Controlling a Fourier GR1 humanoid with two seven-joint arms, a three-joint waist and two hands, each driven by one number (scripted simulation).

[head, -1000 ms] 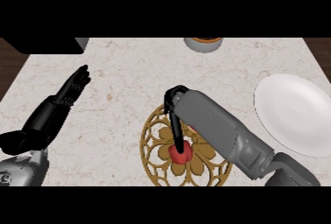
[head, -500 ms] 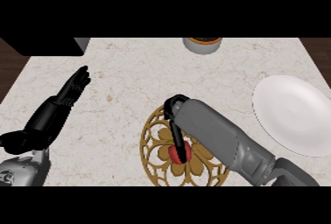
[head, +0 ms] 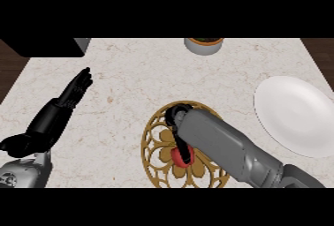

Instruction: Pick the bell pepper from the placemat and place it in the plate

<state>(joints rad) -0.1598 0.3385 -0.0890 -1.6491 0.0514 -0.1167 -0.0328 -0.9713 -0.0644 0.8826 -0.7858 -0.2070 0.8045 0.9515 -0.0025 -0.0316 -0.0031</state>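
Observation:
A red bell pepper (head: 176,157) lies on a round gold openwork placemat (head: 157,150) in the lower middle of the counter. My right hand (head: 179,132) reaches down onto the mat from the lower right, its black fingers curled over the pepper; the grey forearm hides most of the hand and much of the mat. The white plate (head: 297,114) sits at the right edge, apart from the mat. My left hand (head: 62,106) rests open at the left, fingers pointing up.
A small round pot (head: 204,44) stands at the counter's far edge, top middle. A dark block (head: 42,46) fills the upper left corner. Dark floor shows past the counter's left and right edges.
My right forearm has dropped lower over the placemat and the hand has closed down onto the pepper, hiding more of it. Left hand and plate have not moved.

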